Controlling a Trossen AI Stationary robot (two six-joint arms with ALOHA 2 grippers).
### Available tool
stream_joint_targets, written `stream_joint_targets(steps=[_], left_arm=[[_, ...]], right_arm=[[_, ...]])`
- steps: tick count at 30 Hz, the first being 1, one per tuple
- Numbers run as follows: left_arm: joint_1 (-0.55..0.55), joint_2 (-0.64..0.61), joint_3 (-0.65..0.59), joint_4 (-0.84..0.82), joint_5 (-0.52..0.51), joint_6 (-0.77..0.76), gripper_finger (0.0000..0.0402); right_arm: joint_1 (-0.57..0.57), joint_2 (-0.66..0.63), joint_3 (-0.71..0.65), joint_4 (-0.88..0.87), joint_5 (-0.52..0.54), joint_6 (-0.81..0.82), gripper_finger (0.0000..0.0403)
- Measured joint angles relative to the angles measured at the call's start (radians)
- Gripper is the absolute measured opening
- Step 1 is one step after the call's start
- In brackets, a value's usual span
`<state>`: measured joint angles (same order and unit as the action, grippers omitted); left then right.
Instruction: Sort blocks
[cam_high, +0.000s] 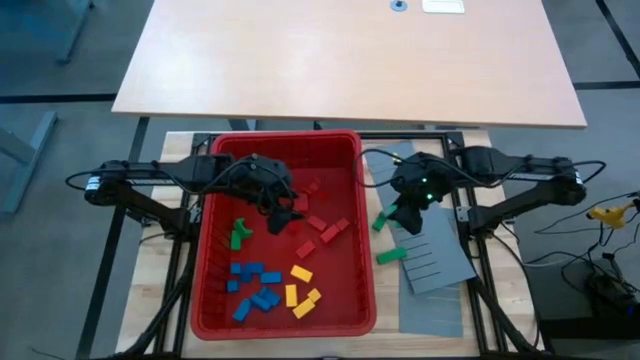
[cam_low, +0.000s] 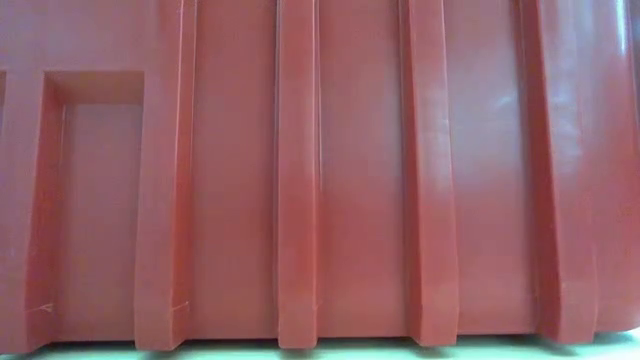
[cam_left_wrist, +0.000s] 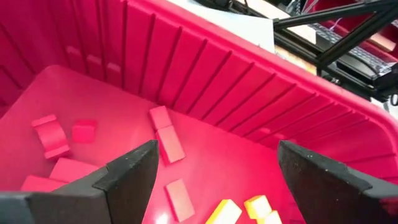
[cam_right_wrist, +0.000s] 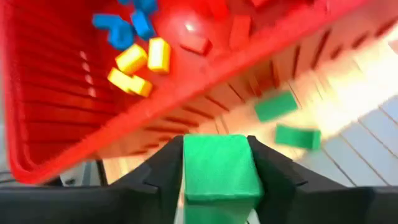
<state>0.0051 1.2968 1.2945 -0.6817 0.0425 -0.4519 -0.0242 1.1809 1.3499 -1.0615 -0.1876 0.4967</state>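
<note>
The big red bin (cam_high: 283, 240) filled the middle of the table and everything hung off it: inside sat loose clusters of blocks, red ones (cam_high: 322, 228) toward its far right corner, blue ones (cam_high: 255, 288) and yellow ones (cam_high: 301, 290) near its front wall, a couple of green ones (cam_high: 240, 236) by its left wall. Just off the bin's right wall lay a grey slotted panel (cam_high: 432, 262), with two green blocks (cam_high: 391, 256) lying between the bin and the panel's slots. The right gripper (cam_right_wrist: 217, 180) hovered beside the bin's right wall, over that panel, fingers clamped tight on a green block (cam_right_wrist: 219, 167) — solid hold, block square between the pads! The left gripper (cam_left_wrist: 214, 180) hung inside the bin above the reds, fingers spread wide, nothing in them. To land this well, I'd say the right arm should lower the green beside its two mates outside the bin, release low so it doesn't bounce, and keep clear of the bin's wall.
</note>
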Motion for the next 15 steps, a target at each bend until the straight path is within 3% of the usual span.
stream_joint_targets(steps=[7, 11, 15], left_arm=[[0.004, -0.014, 0.000, -0.083, -0.030, -0.007, 0.0314], [0.004, -0.020, 0.000, -0.177, -0.076, -0.010, 0.0314], [0.005, -0.021, 0.000, -0.319, -0.198, -0.001, 0.0314]], right_arm=[[-0.001, 0.013, -0.018, -0.002, 0.004, -0.028, 0.0199], [-0.001, 0.014, -0.021, -0.002, 0.042, -0.049, 0.0207], [-0.001, 0.014, -0.023, -0.002, 0.100, -0.057, 0.0202]])
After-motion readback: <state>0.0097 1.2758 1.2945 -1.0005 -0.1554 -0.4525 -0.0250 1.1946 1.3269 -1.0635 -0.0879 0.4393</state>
